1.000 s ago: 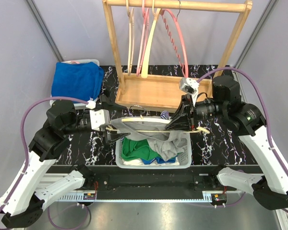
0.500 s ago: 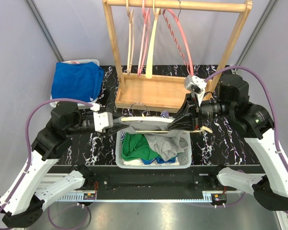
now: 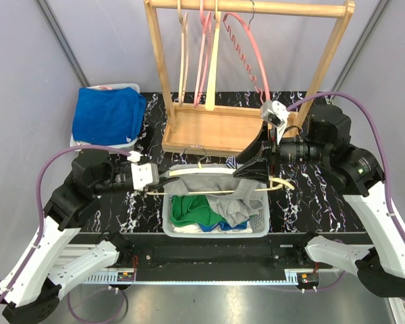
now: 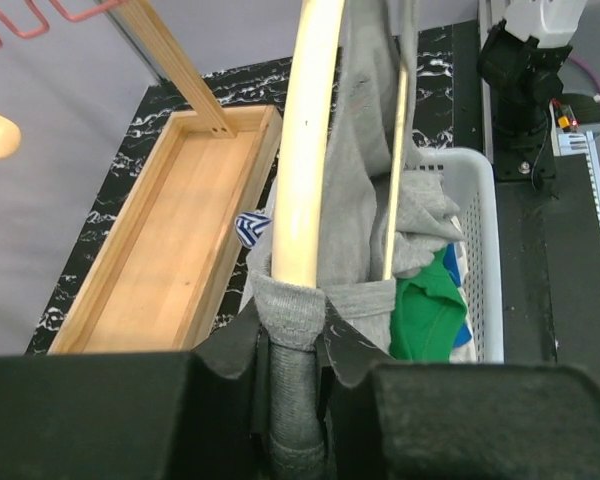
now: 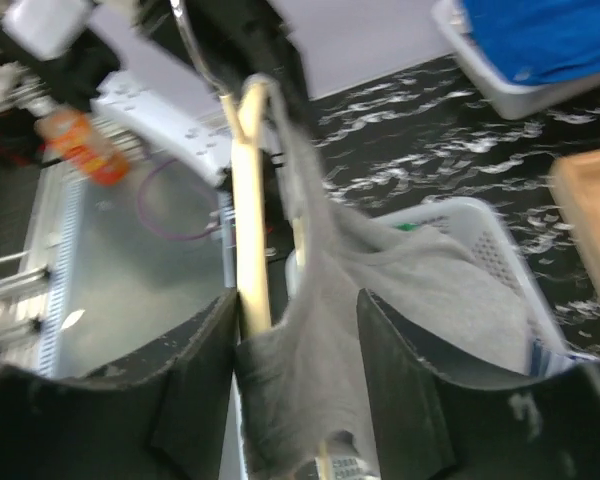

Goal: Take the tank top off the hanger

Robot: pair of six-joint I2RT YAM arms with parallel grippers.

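Left claw (image 4: 296, 345) clenched on hanger (image 4: 310, 150) end at 9 o'clock over basket (image 3: 262, 228), right claw (image 5: 295, 330) at 3 o'clock released, straddling top (image 5: 380, 300).

Ref. point: basket (image 3: 262, 223).

- Above basket, rear half: hanger (image 4: 310, 150) w/ tank top (image 3: 212, 182) spans left to right and blocks vertical entry.
- Left-rear corner: occupied by L gripper (image 3: 160, 183), clamped on hanger end.
- Right-rear corner: occupied by R gripper (image 3: 248, 174), jaws apart around the other end.
- Behind basket: wooden rack (image 3: 212, 128) w/ spare hangers (image 3: 209, 61) closes the rear approach.
- Far left-rear: bin (image 3: 108, 115).
- Free: table (image 3: 304, 196) right of basket, and a narrow strip left of it.
- Basket front half: open from above, interior filled w/ clothes (image 3: 192, 209).
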